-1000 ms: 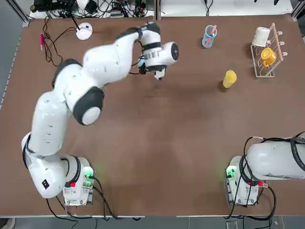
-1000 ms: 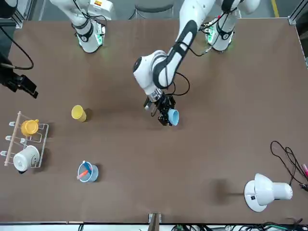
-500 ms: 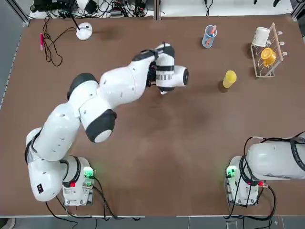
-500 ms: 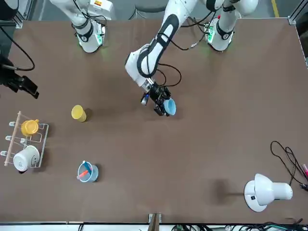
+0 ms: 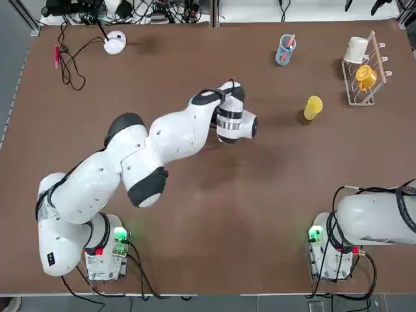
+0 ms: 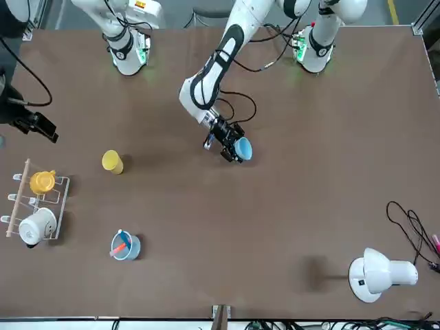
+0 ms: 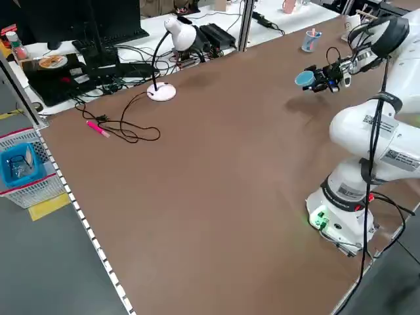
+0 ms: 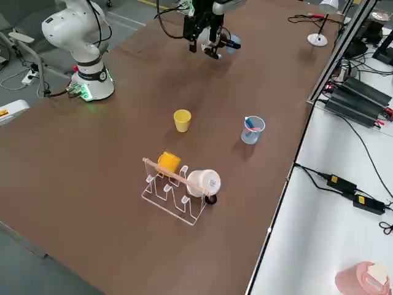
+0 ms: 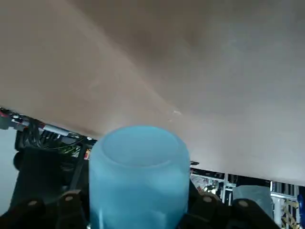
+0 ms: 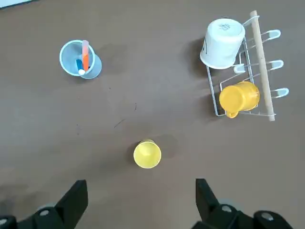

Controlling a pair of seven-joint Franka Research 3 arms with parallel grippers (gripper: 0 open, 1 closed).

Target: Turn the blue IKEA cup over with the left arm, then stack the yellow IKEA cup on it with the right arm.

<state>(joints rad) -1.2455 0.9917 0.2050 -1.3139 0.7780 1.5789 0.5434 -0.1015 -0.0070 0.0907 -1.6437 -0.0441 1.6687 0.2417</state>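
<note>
While the cup is airborne: step one, the flip, is in hand.
Left end effector [image 6: 229,146]: pinching the blue IKEA cup [image 6: 243,148], held lying sideways above the desk [image 6: 309,206] near its middle.
Right end effector [image 10: 143,210]: spread wide, empty, hovering short of the yellow IKEA cup [image 10: 147,154].
Yellow IKEA cup: standing on the desk, near the rack [image 5: 364,71].
Next move, as I judge: finish rolling the wrist, set the blue cup down mouth-first, release.

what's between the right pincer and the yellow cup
Nothing visible. The right pincer is open with the yellow cup straight ahead across bare table. The rack and the clear cup stand farther off, to either side.
</note>
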